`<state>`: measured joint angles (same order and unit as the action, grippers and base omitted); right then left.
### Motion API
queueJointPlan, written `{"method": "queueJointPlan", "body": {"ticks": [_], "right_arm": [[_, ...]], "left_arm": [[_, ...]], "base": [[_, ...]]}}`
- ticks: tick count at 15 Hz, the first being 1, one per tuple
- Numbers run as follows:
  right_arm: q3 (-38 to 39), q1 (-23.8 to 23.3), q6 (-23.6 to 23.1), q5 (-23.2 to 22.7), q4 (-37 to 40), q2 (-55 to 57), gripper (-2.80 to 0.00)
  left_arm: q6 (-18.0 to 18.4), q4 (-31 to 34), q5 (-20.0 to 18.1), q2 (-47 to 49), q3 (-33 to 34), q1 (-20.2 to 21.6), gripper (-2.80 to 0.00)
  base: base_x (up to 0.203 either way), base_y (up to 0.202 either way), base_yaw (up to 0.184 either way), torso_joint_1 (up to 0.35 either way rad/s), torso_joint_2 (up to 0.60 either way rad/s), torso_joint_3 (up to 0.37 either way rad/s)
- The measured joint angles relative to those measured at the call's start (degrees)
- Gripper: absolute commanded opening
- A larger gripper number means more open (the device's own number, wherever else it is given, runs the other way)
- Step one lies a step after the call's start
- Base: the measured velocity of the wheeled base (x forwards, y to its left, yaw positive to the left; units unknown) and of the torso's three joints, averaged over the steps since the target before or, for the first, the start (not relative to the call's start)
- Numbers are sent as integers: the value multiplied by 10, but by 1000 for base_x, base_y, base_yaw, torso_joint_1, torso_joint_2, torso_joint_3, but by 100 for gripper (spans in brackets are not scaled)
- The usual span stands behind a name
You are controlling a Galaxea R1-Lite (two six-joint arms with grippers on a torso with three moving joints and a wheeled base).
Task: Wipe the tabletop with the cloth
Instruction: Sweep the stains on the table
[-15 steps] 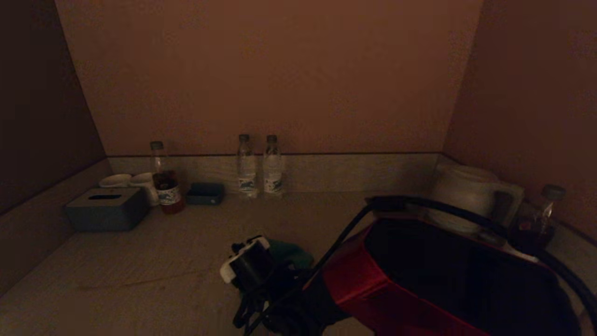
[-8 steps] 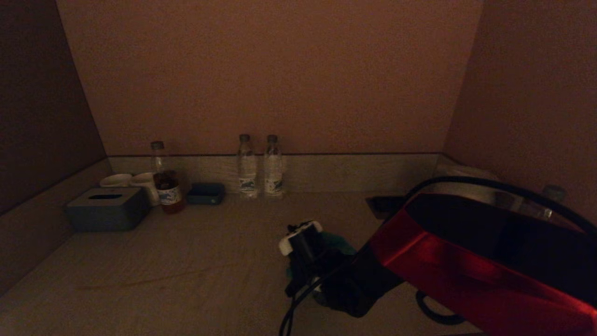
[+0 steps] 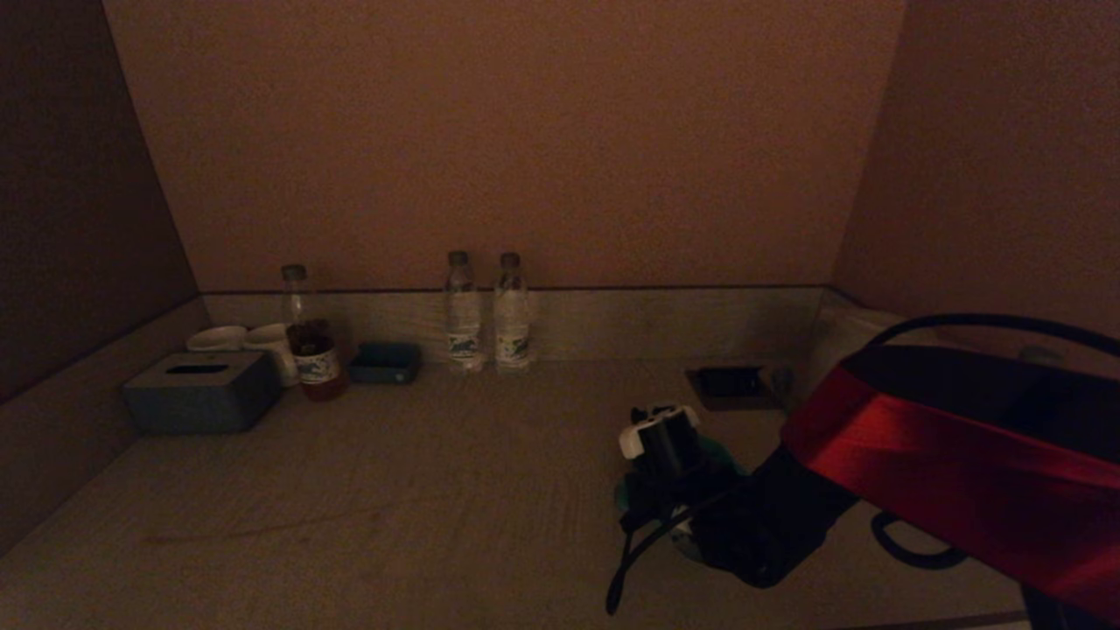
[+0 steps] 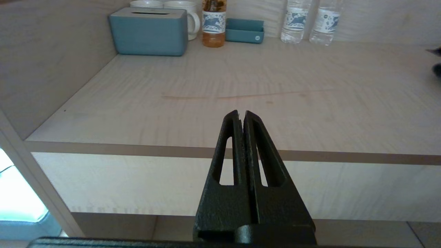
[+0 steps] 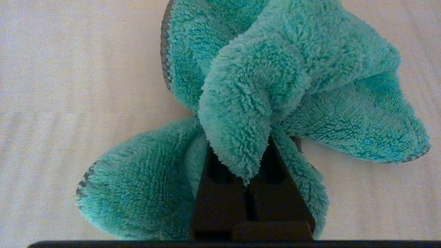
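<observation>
the tabletop [image 3: 367, 516] is carrying the cloth [image 5: 262, 89] right of centre, lying bunched flat on it. the right gripper [image 5: 245, 162] is clamping the cloth. the left gripper [image 4: 242, 117], pinched closed on nothing, is hanging off the front edge.

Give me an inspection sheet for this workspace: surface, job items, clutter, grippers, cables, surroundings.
Surface: pale wood-grain tabletop, faint long streak across it.
Job's things: teal cloth, bunched, lying on the tabletop.
Clutter: tissue box, mugs, tea bottle, small tray, two water bottles along the back.
Grippers: right gripper shut on the cloth; left gripper shut, empty, off the table's front edge.
Cables: black cable hanging from the right arm.
Surroundings: walled alcove.
</observation>
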<state>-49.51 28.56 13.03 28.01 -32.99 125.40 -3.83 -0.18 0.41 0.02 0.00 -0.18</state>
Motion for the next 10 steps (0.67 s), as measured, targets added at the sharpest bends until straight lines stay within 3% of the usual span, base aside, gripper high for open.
{"method": "queueJointPlan", "body": {"ticks": [2, 5, 10], "right_arm": [[18, -34, 1, 0, -23, -5, -280], [22, -40, 0, 0, -41, -6, -280], [-6, 29, -4, 2, -40, 2, -280]], "left_arm": [[0, 0, 0, 0, 0, 0, -280], [0, 0, 0, 0, 0, -1, -280], [0, 0, 0, 0, 0, 0, -280]], "base": [[0, 0, 0, 0, 0, 0], [0, 0, 0, 0, 0, 0], [0, 0, 0, 0, 0, 0]]}}
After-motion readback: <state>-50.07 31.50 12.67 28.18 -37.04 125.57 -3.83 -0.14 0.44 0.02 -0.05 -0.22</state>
